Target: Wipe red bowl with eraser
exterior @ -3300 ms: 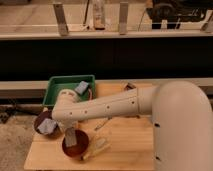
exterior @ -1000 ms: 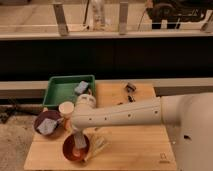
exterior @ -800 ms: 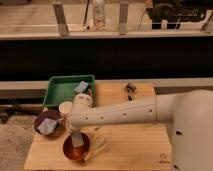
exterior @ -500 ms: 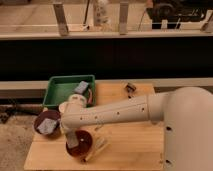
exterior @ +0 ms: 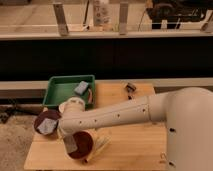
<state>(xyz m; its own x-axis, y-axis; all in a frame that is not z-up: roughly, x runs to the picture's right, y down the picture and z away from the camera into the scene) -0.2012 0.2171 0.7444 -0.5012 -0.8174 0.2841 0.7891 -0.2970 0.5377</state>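
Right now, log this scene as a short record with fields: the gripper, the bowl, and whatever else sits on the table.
gripper: at the arm's end, low at the left edge of the red bowl
red bowl: upright, front left of the wooden table
eraser: cannot be told apart from the gripper
dark bowl: left of the arm, a grey item inside
green tray: back left, holding a grey-blue sponge
small dark object: at the back edge, apart from the rest
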